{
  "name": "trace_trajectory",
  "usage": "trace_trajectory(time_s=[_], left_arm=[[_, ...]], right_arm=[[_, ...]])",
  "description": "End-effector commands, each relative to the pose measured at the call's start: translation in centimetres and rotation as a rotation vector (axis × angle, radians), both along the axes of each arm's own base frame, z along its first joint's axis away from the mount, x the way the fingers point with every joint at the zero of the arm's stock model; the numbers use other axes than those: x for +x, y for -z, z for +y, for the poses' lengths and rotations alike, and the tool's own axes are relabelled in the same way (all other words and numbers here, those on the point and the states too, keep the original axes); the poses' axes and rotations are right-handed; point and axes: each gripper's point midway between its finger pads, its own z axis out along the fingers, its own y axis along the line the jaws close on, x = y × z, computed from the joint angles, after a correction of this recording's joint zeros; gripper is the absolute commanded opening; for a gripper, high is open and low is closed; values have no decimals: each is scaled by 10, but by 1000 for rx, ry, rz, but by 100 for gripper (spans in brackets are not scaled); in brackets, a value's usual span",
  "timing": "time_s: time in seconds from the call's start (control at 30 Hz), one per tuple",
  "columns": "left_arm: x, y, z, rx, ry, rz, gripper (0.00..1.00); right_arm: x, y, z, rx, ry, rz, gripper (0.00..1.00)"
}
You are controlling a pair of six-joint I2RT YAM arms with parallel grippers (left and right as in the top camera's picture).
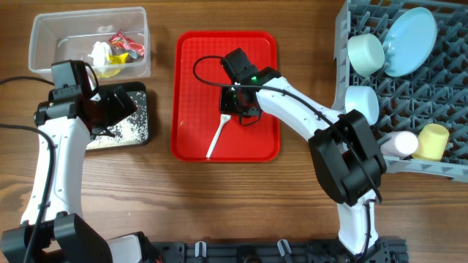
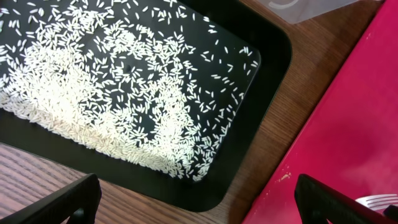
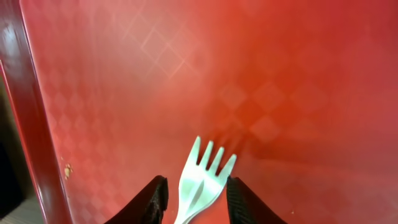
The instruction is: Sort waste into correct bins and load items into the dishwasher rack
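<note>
**Right gripper [image 3: 196, 188] straddling the fork [image 3: 202, 174] on the red serving tray [image 3: 280, 74]; left gripper [image 2: 199, 208] spread wide over the rice grains [image 2: 112, 93]**

Right wrist view gives you what the overhead hides. The fork's tines sit between the two fingertips, the gap is narrow, and the fork lies on the tray floor. You cannot tell whether the pads actually press it. Overhead shows only the handle running out from under the gripper toward the lower left.

Left wrist view: fingers far apart, holding nothing, above the corner of the black tray [image 2: 270, 74], with grains scattered across its floor.

Overhead only:
- The clear tub [image 1: 44, 36] lies just beyond the black tray. It holds red and yellow wrappers [image 1: 124, 45] and a white tissue [image 1: 99, 51].
- The dishwasher rack [image 1: 439, 88] at far right carries the plate [image 1: 409, 40], two bowls [image 1: 365, 52], a white cup [image 1: 398, 142] and a yellow cup [image 1: 433, 141].
</note>
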Motion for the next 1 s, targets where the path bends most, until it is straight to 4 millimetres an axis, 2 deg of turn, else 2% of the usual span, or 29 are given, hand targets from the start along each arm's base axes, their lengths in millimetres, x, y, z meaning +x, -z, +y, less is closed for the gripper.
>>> trace_trajectory(time_s=[0.0, 0.1, 0.3, 0.5, 0.7, 0.77, 0.97], left_arm=[[1, 2, -2, -17, 0, 4, 100], [0, 2, -2, -17, 0, 5, 100], [0, 3, -2, -17, 0, 5, 100], [-5, 10, -3, -21, 0, 25, 100], [-11, 23, -4, -25, -1, 42, 100], [-12, 26, -5, -26, -1, 46, 100], [-10, 25, -4, -24, 0, 36, 100]], right_arm=[[-1, 18, -4, -17, 43, 34, 34], [-3, 27, -5, -21, 66, 59, 34], [0, 29, -4, -10, 86, 59, 41], [4, 38, -6, -28, 93, 50, 42], [3, 43, 0, -3, 83, 65, 27], [3, 42, 0, -1, 83, 62, 20], [2, 42, 2, 5, 78, 66, 4]])
